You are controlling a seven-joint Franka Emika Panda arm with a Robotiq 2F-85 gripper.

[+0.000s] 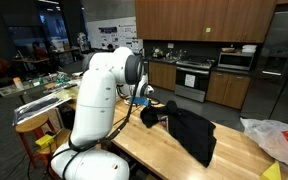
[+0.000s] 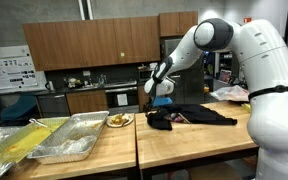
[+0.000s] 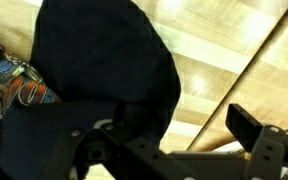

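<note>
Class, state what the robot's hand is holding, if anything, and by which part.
Nothing: the hand hovers open above the black garment lying on the wooden table.

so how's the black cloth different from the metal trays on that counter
The black cloth is dark, soft and crumpled, lying by the claw; the metal trays are shiny, rigid and walled, farther from it. Both rest on the wooden counter.
</note>
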